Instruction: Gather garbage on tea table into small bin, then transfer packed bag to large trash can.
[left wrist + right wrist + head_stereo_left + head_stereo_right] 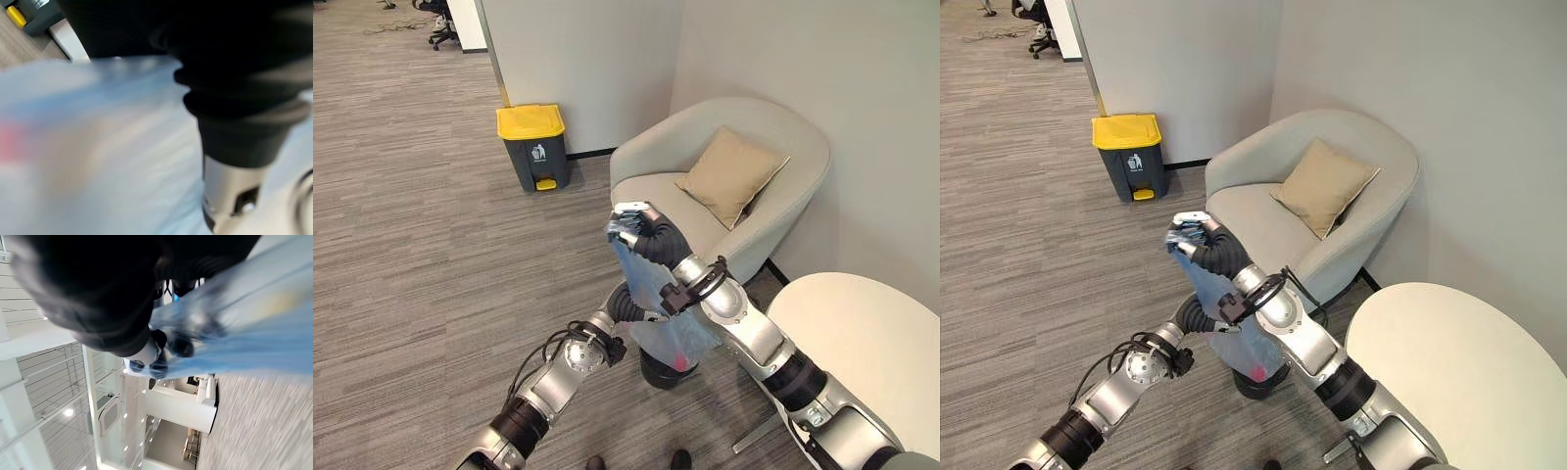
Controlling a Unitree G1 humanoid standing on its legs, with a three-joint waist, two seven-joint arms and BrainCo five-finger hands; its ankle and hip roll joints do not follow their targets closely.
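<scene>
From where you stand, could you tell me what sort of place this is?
Probably an office lounge corner: a beige armchair with a cushion, a round tea table, a yellow-lidded trash can by the wall, and grey carpet.

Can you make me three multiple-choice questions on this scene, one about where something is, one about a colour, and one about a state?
1. Where does the large trash can stand?
A. by the wall beside the armchair
B. on the round table
C. under the cushion

2. What colour is its lid?
A. red
B. yellow
C. green

3. How is the pale blue bag held?
A. lying flat on the floor
B. its top gripped by the right hand, lifted above the small bin
C. resting on the armchair

Answers: 1 A, it stands against the wall; 2 B, the lid is yellow; 3 B, fingers curl round the bag's top.
</scene>
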